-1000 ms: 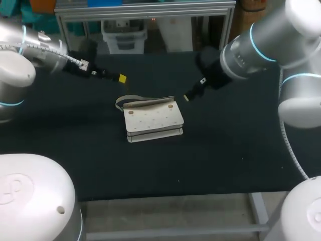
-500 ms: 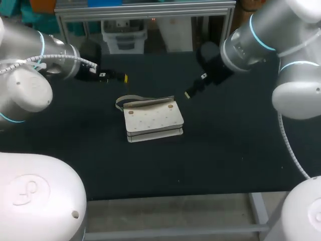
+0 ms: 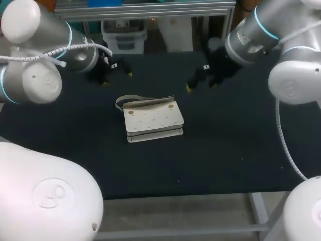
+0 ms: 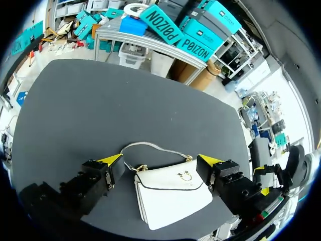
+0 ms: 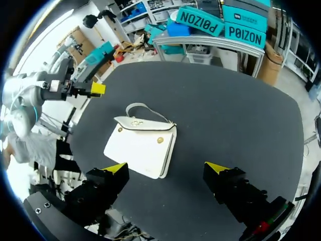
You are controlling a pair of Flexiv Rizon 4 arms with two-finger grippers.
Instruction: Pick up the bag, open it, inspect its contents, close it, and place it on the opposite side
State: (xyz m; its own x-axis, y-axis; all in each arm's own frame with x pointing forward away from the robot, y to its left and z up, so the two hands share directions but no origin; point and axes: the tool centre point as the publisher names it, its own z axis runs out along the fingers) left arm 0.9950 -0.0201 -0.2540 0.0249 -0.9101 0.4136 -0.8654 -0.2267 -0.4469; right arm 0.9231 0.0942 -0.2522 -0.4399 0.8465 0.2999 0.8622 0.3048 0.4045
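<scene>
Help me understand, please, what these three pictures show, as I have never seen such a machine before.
This is a robot with two arms at a black table. One picture looks down from above and behind the robot. The two round ones come from a camera on each wrist, looking out along that arm's own yellow-tipped fingers. A flat white handbag with a thin strap lies closed on the table. The left claw and the right claw hang open in the air near the bag, one to each side. Neither holds or touches anything.
</scene>
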